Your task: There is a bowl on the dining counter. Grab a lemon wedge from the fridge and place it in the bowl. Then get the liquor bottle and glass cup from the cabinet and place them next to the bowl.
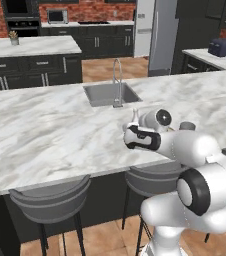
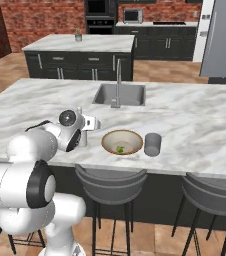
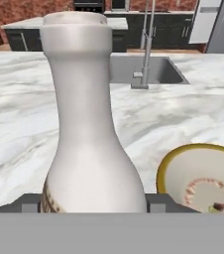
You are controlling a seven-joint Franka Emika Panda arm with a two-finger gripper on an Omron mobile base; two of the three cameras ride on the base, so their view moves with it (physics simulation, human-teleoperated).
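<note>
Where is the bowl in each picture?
Left base view: I can't find it; the arm stands in front of that stretch of counter.
Right base view: the bowl sits at the middle, on the near counter edge, beside the grey cup.
Hand view: lower right corner, right of the white bottle.
Shared landmark: the sink faucet.

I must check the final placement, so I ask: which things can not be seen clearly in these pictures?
- Base of the tall white ceramic bottle: hand view, cut off by the bottom edge; right base view, visible below the gripper.
- Whether the fingers touch the bottle: cannot tell.
- Small green piece inside the round tan bowl: too small to identify.
- Bowl, hand view: cut off by the right edge.
- Grey glass cup, left base view: mostly behind the arm.
</note>
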